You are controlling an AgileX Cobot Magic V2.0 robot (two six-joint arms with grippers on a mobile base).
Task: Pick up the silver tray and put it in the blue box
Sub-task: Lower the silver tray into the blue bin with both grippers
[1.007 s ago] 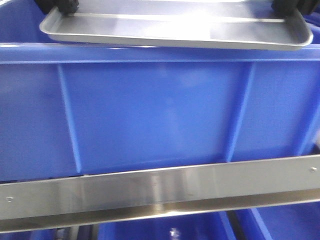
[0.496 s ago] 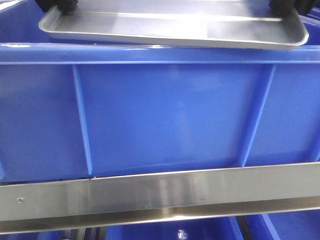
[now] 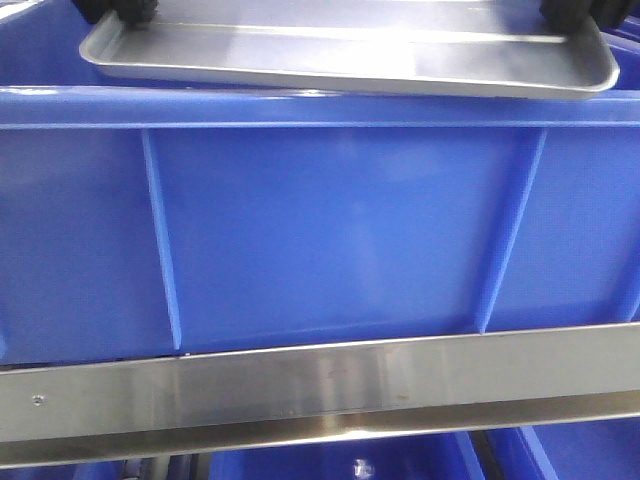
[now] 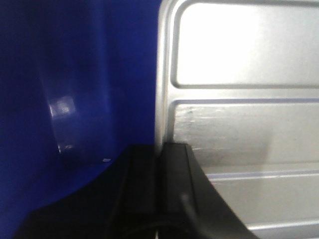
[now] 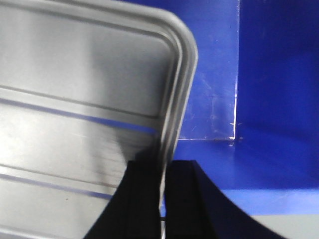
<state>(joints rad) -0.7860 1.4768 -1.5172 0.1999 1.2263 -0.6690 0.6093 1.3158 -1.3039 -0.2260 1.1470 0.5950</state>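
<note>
Gripping silver tray [image 3: 350,60] end rims: left fingers [image 4: 174,167], right fingers [image 5: 182,191]; over blue box [image 3: 330,230].

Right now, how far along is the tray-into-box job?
Done: the silver tray is grabbed, with the left gripper and right gripper each clamped on one end rim. In hand: it hangs over the blue box, about at rim height, with the box's inside visible beside it in both wrist views. Left: lower it in and release.

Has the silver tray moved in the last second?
Yes, slightly: against the ribs of the blue box, the tray sits further left in the front view.
</note>
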